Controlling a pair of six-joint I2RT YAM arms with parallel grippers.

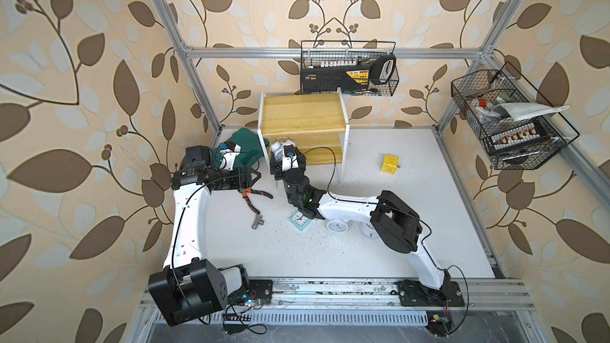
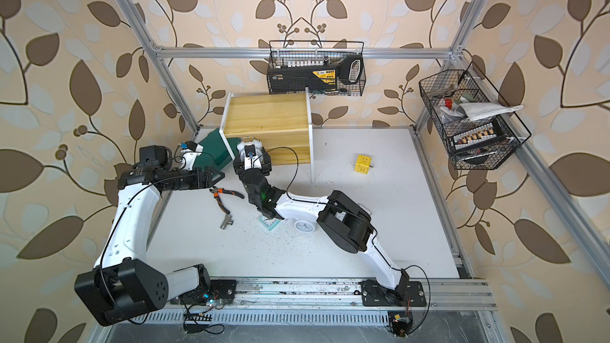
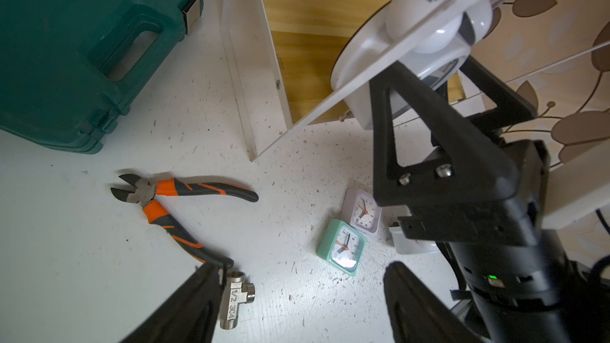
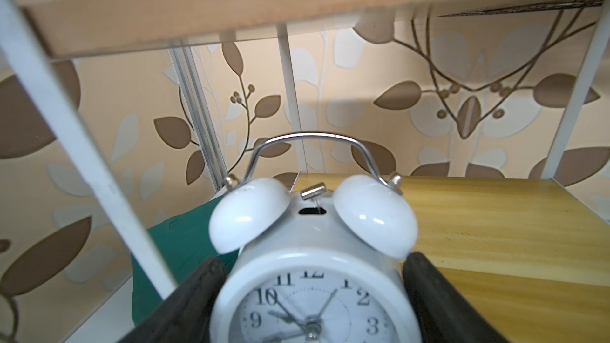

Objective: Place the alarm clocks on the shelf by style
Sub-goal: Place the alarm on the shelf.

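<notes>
Right wrist view: white twin-bell clock (image 4: 310, 226) is held clamped by right gripper (image 4: 313, 267) at the lower shelf board (image 4: 495, 226)'s front corner, left gripper (image 1: 255, 179) spread empty; toppling is risked if the side frame (image 4: 82, 146) is clipped.

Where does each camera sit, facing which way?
Top views: overhead, looking down on the shelf; left arm, right arm, left tool and right tool show.
Left wrist: on that arm, facing pliers and mint-green clock; its open fingers and the right arm show.
Right wrist: on that arm, facing the lower tier; its fingers grip the twin-bell clock.
Shared: every view shows that clock.
</notes>
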